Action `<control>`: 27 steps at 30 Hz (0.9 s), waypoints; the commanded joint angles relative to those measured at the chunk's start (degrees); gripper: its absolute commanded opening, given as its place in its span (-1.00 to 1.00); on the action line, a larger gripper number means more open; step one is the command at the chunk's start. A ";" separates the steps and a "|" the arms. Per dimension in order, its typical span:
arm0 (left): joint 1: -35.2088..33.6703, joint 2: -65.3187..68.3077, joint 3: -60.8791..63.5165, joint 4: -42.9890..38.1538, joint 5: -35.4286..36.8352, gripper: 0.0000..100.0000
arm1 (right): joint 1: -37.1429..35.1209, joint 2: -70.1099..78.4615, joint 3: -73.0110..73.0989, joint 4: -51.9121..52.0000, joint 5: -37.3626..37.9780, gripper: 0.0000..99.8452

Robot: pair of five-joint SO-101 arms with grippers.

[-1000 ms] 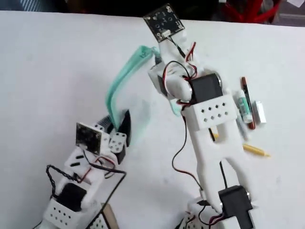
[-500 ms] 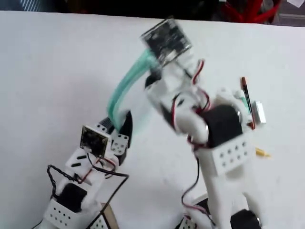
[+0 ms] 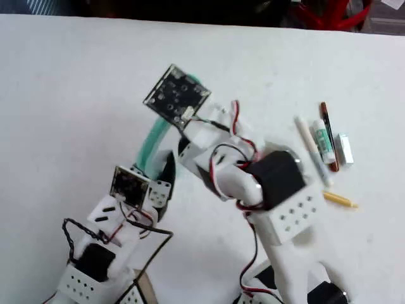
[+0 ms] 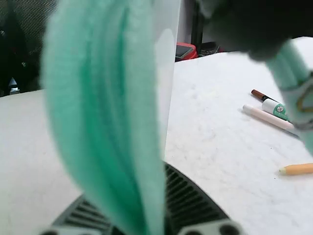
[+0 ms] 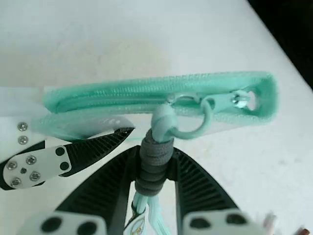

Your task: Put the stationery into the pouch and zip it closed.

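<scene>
while left fingers (image 3: 166, 166) pinch pouch (image 3: 150, 138) end, right fingers (image 5: 198, 183) clamp zipper pull (image 5: 154, 157).

We can read no text or number anywhere; the label on the white and green tube (image 3: 324, 142) is too small.

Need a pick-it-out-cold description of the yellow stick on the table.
On the right side of the white table lies a cluster of loose stationery. The yellow stick sits at the cluster's near end. It is the only yellow piece, and it lies crosswise to the white pen and brown pen.
</scene>
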 commanded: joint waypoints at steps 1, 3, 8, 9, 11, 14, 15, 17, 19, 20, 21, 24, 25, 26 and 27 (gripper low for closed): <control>0.57 -0.57 -4.22 1.32 -0.18 -0.95 | -0.40 -1.36 5.63 -2.33 0.53 -0.96; 0.57 -0.57 -4.40 1.58 -0.18 -0.95 | -0.48 -1.45 7.47 -3.56 0.53 -0.96; 0.40 -0.57 -5.19 1.93 -0.26 -0.95 | -0.84 -1.45 8.35 -3.12 0.53 -0.96; 0.40 -0.57 -5.36 1.93 -0.26 -0.95 | -1.54 -1.45 8.35 -2.42 0.53 -0.96; 0.40 -0.57 -5.63 2.46 -0.26 -0.95 | -3.38 -1.63 8.26 -1.10 0.53 -0.96; 0.40 -0.57 -6.07 3.34 -0.18 -0.95 | -4.00 -2.24 6.24 -0.75 0.09 -0.96; 0.40 -0.57 -6.07 3.43 -0.18 -0.95 | -2.95 -2.68 5.10 -0.66 -0.09 -0.92; 0.40 -0.57 -6.07 3.43 -0.18 -0.95 | -0.22 -4.00 2.64 -0.75 -2.55 -0.76; 0.40 -0.57 -6.07 3.43 -0.18 -0.95 | 1.98 -6.02 0.62 -0.66 -6.51 -0.53; 0.40 -0.57 -6.07 3.43 -0.18 -0.95 | 2.51 -7.16 0.26 -0.66 -6.86 -0.42; 0.40 -0.57 -6.07 3.43 -0.18 -0.95 | 2.42 -8.31 0.18 -0.66 -5.98 -0.35; 0.75 -0.57 -6.07 3.43 -0.18 -0.95 | 2.51 -10.24 0.44 -0.75 -4.04 -0.35; 0.75 -0.57 -6.07 3.43 -0.18 -0.95 | 2.77 -10.42 0.44 -1.01 -3.96 -0.38; 0.75 -0.57 -6.07 3.43 -0.18 -0.95 | 2.86 -10.42 0.26 -1.01 -3.69 -0.42; 0.75 -0.57 -6.07 3.43 -0.18 -0.95 | 2.86 -10.33 0.18 -1.19 -3.78 -0.44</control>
